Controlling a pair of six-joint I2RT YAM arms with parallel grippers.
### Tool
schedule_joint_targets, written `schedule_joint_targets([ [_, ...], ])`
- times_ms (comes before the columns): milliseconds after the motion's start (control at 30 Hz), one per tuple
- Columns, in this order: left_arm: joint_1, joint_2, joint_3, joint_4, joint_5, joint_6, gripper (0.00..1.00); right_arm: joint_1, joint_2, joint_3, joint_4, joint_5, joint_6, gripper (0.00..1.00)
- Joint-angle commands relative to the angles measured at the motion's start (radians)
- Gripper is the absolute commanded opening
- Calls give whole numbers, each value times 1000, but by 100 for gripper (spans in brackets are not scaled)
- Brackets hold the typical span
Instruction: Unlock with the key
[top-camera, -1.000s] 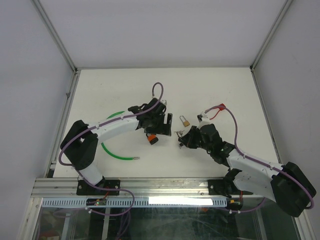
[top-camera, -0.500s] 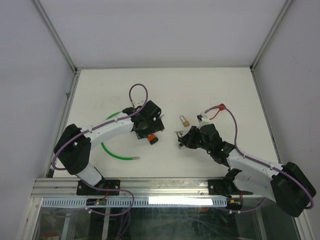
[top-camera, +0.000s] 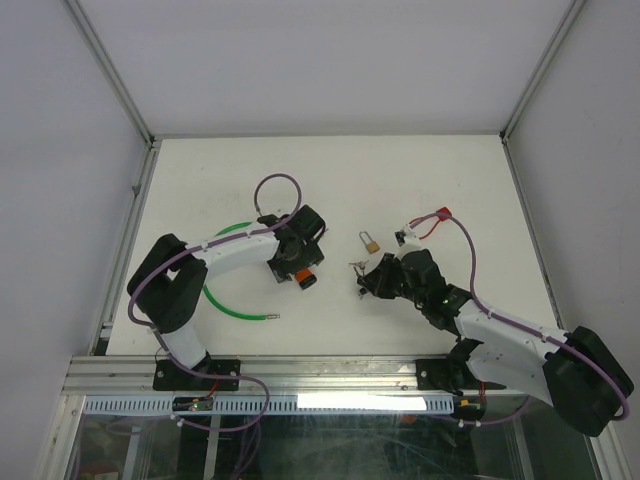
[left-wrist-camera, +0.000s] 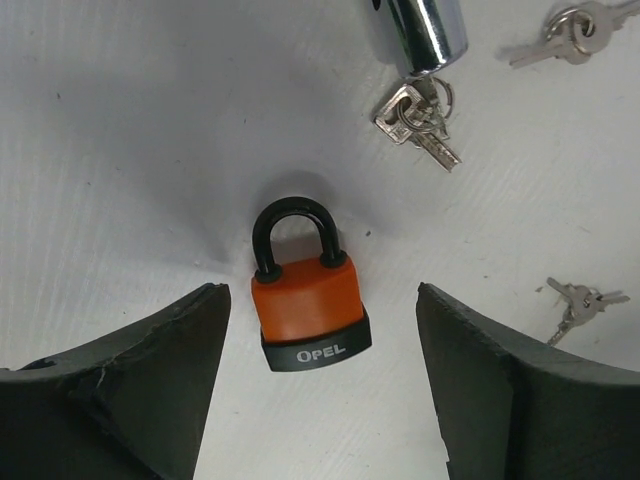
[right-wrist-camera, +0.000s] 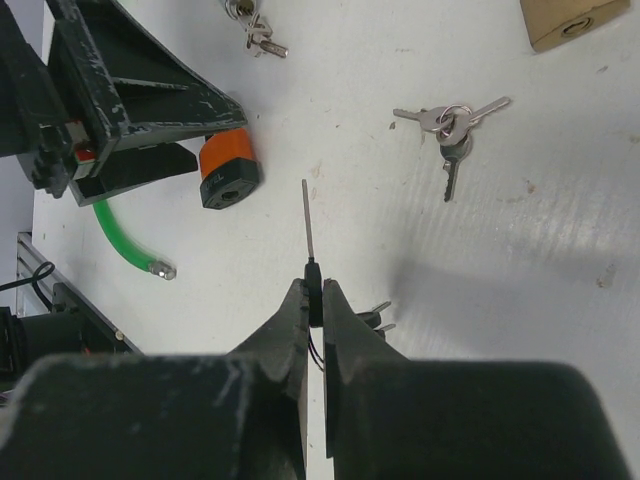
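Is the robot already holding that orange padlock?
No, the orange padlock lies on the table between the left gripper's open fingers, touching neither.

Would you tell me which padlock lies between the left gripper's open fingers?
The orange padlock with the black base, framed by the left gripper; the brass padlock lies apart to its right.

The orange padlock (left-wrist-camera: 308, 305), black-based and marked OPEL, is lying flat with its black shackle closed, pointing toward 12 o'clock in the left wrist view. The key (right-wrist-camera: 308, 225) is sticking edge-on toward 12 o'clock, pinched in the right gripper (right-wrist-camera: 315, 300), with the padlock lying at its 10 o'clock.
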Motion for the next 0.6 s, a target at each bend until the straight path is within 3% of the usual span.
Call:
schedule_joint_targets([
  [0,6,29,12,7,-39,-21,76,-5,-4,-1,60,-11,7,0],
  [567,-11,129,34,9,45,150,55,-5,-6,-9,84,-24,20,0],
])
